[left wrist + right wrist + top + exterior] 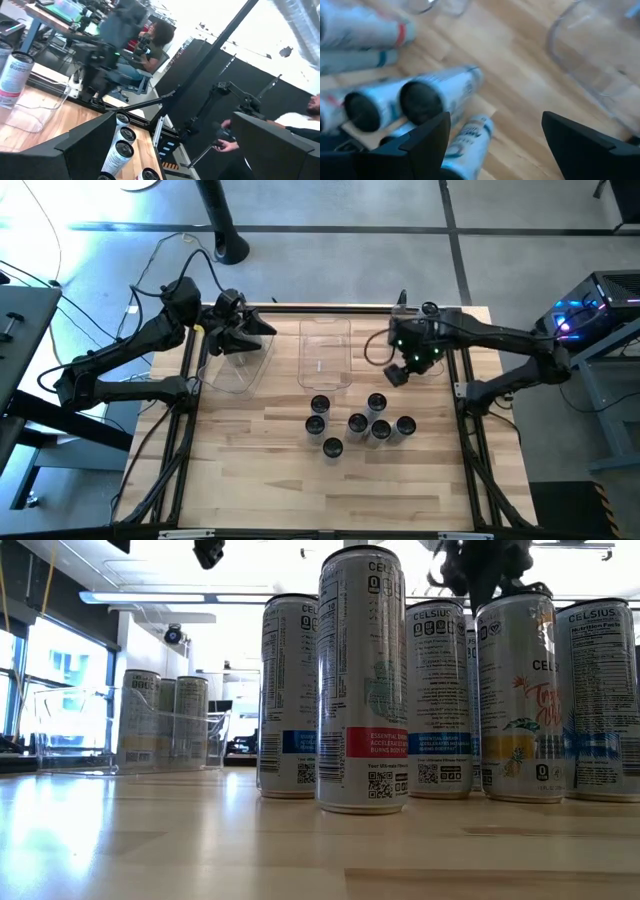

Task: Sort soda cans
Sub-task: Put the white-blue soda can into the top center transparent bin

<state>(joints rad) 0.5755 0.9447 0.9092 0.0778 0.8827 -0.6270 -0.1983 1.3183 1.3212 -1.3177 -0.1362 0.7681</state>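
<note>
High view: pale wood-plank table (250,480) on grey floor; seven soda cans (357,424) standing clustered near table centre, well apart from left gripper (243,332), which hangs over the left clear bin (232,370), jaws spread wide and empty. Middle clear bin (325,355) just behind the cluster. Right gripper (400,370) above the table to the right of that bin, behind the cans, jaws parted, nothing grasped. Low view: cans upright on the plank surface, labels facing camera; a few more cans (165,720) inside a clear bin at far left; bright windows and ceiling light strips behind. Left wrist view: cans (120,150) below between the dark fingers (85,145); seated person (150,47) beyond the table edge, black frame bars, another person's hand (227,145). Right wrist view: can tops (420,102) close under the open fingers (427,142), bare wood grain alongside, curved clear bin wall (580,65) nearby.
</note>
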